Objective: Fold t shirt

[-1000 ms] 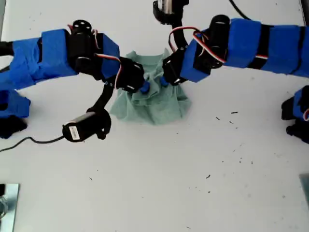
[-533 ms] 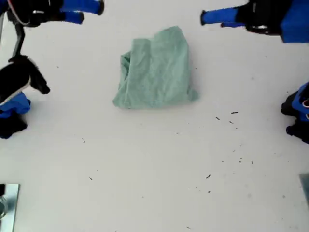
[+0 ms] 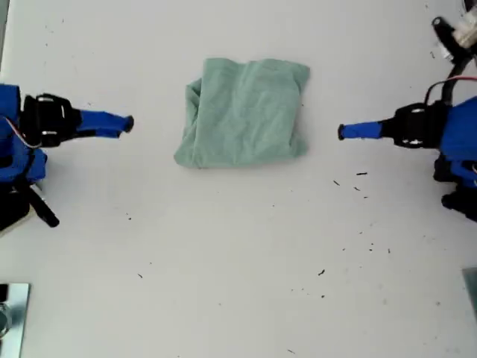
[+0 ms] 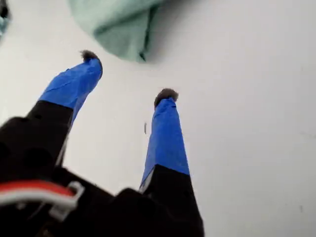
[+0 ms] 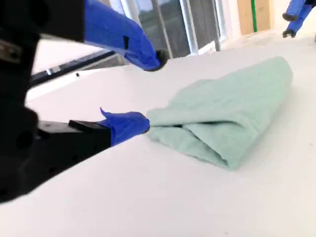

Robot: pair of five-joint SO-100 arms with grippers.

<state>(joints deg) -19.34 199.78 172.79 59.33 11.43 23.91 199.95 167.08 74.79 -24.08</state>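
The t shirt (image 3: 244, 112) lies on the white table as a pale green, roughly square folded bundle, with layered folds along its edge on the exterior view's left. My first gripper (image 3: 341, 132) points at it from the exterior view's right, a short gap away. It is open (image 4: 128, 75), with a corner of the t shirt (image 4: 116, 29) beyond its fingertips. My second gripper (image 3: 128, 124) faces the shirt from the exterior view's left. It is open (image 5: 150, 91), its lower finger (image 5: 126, 126) close to the layered edge of the t shirt (image 5: 222, 123). Neither gripper touches the cloth.
Small dark specks (image 3: 361, 174) dot the white table (image 3: 246, 253) toward the exterior view's right. A metal object (image 3: 11, 313) sits at the exterior view's lower left corner. The arm bases (image 3: 15, 179) stand at both side edges of that view.
One second ago both grippers were at the middle of the bunched shirt. They let go and drew back to the exterior view's two sides. The shirt now lies flatter and squarer.
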